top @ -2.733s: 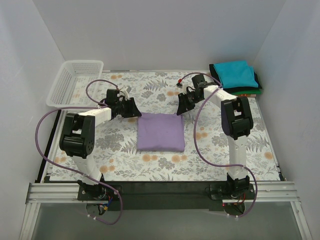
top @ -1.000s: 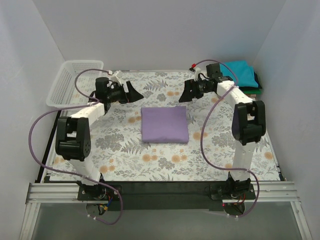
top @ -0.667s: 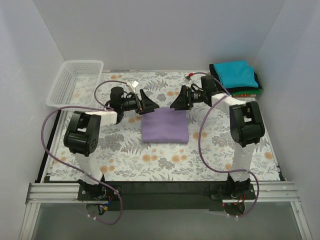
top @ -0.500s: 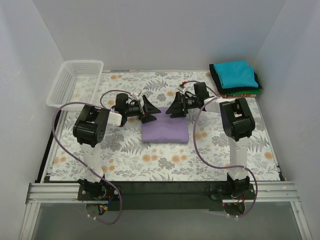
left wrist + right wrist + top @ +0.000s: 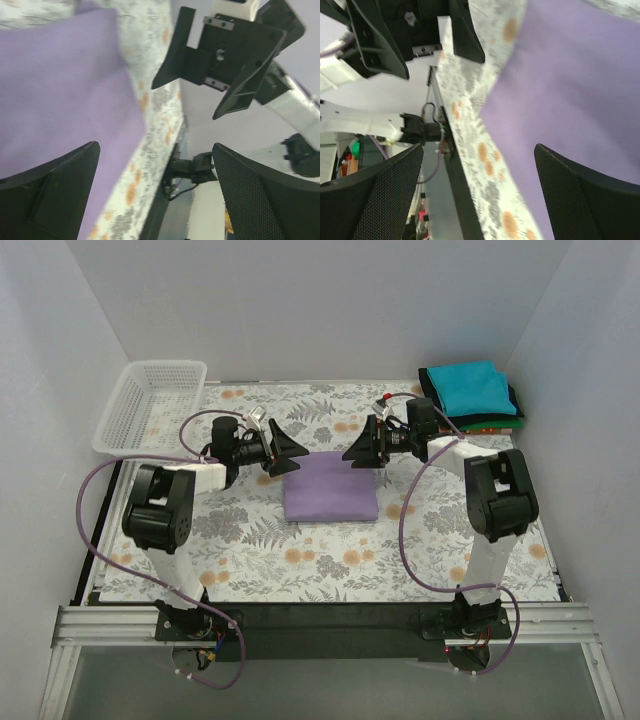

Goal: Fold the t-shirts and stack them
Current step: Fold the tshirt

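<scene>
A lavender-purple t-shirt (image 5: 330, 490), folded into a rectangle, lies flat in the middle of the floral cloth. My left gripper (image 5: 289, 450) hovers open just beyond its far left corner. My right gripper (image 5: 358, 447) hovers open beyond its far right corner, and the two face each other. Neither holds anything. In the left wrist view the purple shirt (image 5: 60, 90) fills the upper left, with the right gripper (image 5: 225, 55) opposite. The right wrist view shows the shirt (image 5: 570, 85) and the left gripper (image 5: 415, 30). A stack of folded t-shirts, teal (image 5: 472, 388) over dark green (image 5: 492, 417), sits at the back right.
A white mesh basket (image 5: 150, 405) stands at the back left corner. The floral table cloth (image 5: 330, 560) covers the table, and white walls close it in on three sides. The table's black front edge (image 5: 330, 615) runs between the arm bases.
Both grippers swung in from the back toward the purple shirt's far edge, dipped to its far corners, then lifted back a little. The left jaws spread much wider. The shirt moved back and slightly right.
</scene>
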Tool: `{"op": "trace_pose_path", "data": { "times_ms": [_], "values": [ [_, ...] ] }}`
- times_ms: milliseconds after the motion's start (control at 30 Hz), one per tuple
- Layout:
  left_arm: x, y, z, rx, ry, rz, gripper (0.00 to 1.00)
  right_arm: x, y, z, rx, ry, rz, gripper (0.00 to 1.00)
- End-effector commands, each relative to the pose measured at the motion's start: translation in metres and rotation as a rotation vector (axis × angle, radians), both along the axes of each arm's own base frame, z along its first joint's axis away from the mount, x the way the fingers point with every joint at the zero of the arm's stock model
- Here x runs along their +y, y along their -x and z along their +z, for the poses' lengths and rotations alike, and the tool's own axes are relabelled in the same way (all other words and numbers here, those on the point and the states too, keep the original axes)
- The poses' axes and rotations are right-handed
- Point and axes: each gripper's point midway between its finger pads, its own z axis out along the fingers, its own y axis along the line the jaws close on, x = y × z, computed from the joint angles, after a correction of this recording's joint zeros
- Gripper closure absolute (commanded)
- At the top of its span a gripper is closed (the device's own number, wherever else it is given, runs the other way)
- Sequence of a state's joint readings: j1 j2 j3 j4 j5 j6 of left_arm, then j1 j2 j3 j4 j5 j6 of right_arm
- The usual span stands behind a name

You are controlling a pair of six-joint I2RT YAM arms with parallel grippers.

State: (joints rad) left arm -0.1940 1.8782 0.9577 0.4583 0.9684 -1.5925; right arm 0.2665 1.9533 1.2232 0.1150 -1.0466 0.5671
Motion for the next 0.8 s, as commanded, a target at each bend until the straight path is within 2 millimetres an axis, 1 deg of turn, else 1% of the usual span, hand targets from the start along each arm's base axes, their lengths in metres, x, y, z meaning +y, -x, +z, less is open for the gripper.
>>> {"op": "trace_pose_path", "data": {
  "times_ms": [0,33,67,100,133,200,233,267,333,367,400,433,467,500,533,567,600,633,667,700,733,767],
  "values": [
    [-0.019,0.044,0.05,-0.011,0.102,-0.078,0.04,0.011,0.025,0.034,0.015,-0.058,-0.017,0.02],
    [-0.022,0.049,0.056,-0.048,0.123,-0.078,0.04,0.018,0.03,0.038,-0.002,-0.082,-0.007,0.02],
    [-0.025,0.054,0.059,-0.043,0.138,-0.07,0.04,0.022,0.037,0.037,0.02,-0.097,-0.004,0.02],
    [-0.03,0.065,0.048,0.036,0.152,-0.058,0.04,0.023,0.05,0.026,0.13,-0.104,-0.023,0.02],
    [-0.033,0.069,0.052,0.02,0.181,-0.066,0.04,0.031,0.054,0.03,0.103,-0.134,-0.011,0.02],
    [-0.041,0.082,0.04,0.072,0.203,-0.077,0.04,0.035,0.063,0.017,0.184,-0.14,-0.016,0.02],
    [-0.042,0.083,0.034,0.088,0.2,-0.069,0.04,0.037,0.067,0.01,0.203,-0.133,-0.011,0.02],
    [-0.043,0.084,0.021,0.124,0.188,-0.063,0.04,0.038,0.07,0.004,0.223,-0.126,-0.008,0.02],
    [-0.043,0.087,0.004,0.187,0.187,-0.054,0.04,0.037,0.076,-0.018,0.284,-0.105,-0.017,0.02],
    [-0.043,0.088,-0.011,0.232,0.179,-0.047,0.04,0.037,0.077,-0.024,0.293,-0.1,-0.019,0.02],
    [-0.042,0.088,-0.02,0.258,0.17,-0.042,0.04,0.036,0.078,-0.036,0.312,-0.087,-0.023,0.02],
    [-0.041,0.09,-0.03,0.271,0.15,-0.038,0.04,0.035,0.078,-0.043,0.322,-0.077,-0.029,0.02],
    [-0.037,0.086,-0.043,0.291,0.128,-0.006,0.04,0.033,0.077,-0.049,0.325,-0.069,-0.038,0.02],
    [-0.032,0.087,-0.056,0.337,0.096,0.017,0.04,0.031,0.075,-0.058,0.331,-0.055,-0.054,0.02],
    [-0.026,0.088,-0.067,0.356,0.071,0.036,0.04,0.025,0.071,-0.064,0.341,-0.05,-0.076,0.02],
    [-0.02,0.085,-0.073,0.348,0.047,0.061,0.04,0.02,0.071,-0.069,0.36,-0.044,-0.092,0.02],
    [-0.011,0.082,-0.077,0.35,0.037,0.083,0.03,0.017,0.07,-0.07,0.363,-0.046,-0.1,0.02],
    [-0.007,0.082,-0.076,0.337,0.031,0.079,0.03,0.011,0.066,-0.067,0.357,-0.052,-0.109,0.02],
    [-0.003,0.083,-0.068,0.292,0.025,0.061,0.03,0.011,0.068,-0.063,0.348,-0.06,-0.098,0.02],
    [-0.001,0.087,-0.065,0.288,0.026,0.05,0.03,0.011,0.067,-0.049,0.317,-0.079,-0.082,0.02],
    [0.0,0.091,-0.06,0.273,0.031,0.038,0.03,0.013,0.073,-0.038,0.3,-0.096,-0.047,0.02],
    [0.002,0.096,-0.05,0.245,0.044,0.027,0.03,0.012,0.075,-0.029,0.279,-0.107,-0.033,0.02]
  ]
}}
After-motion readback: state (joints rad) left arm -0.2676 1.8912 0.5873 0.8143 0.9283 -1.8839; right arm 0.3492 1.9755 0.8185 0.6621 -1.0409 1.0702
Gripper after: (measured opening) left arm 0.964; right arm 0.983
